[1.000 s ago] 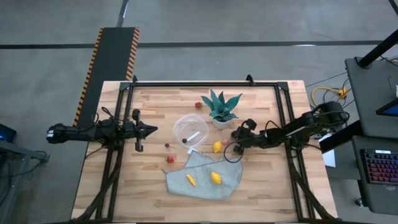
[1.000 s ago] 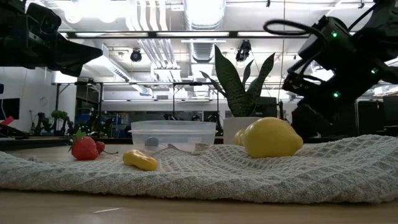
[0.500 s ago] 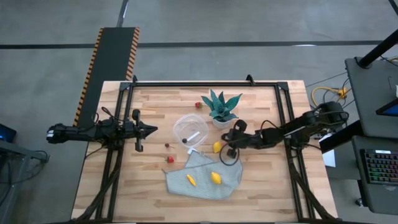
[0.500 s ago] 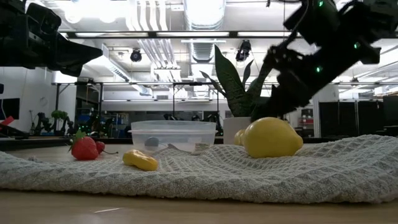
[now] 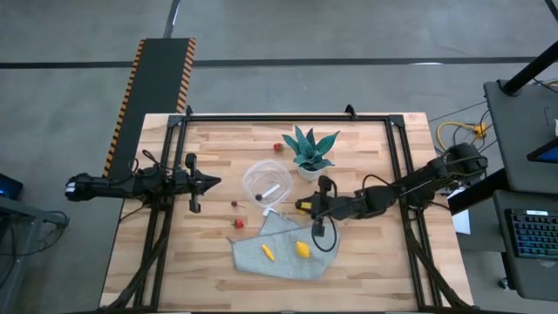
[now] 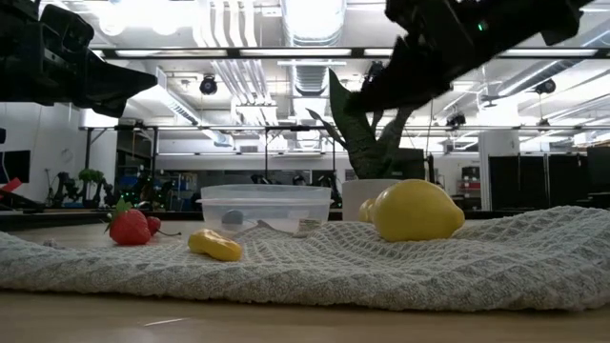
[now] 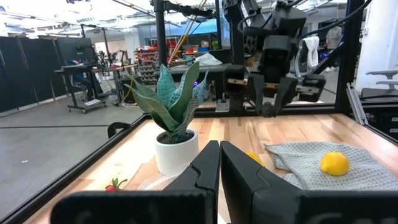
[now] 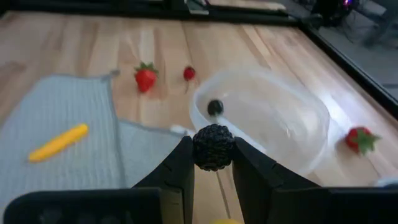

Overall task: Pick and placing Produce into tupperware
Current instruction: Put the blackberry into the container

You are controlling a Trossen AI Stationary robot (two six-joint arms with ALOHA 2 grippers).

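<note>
The right end effector pinches a round dark bumpy berry; ahead sits the clear round tupperware, open side up.

From my station I see two slim black arms built of jointed segments, with thin black cables looping beside them. The right pincer has two flat, matte dark fingers on a dark block. The left pincer has the same blunt black fingers, tapering toward their tips.
</note>
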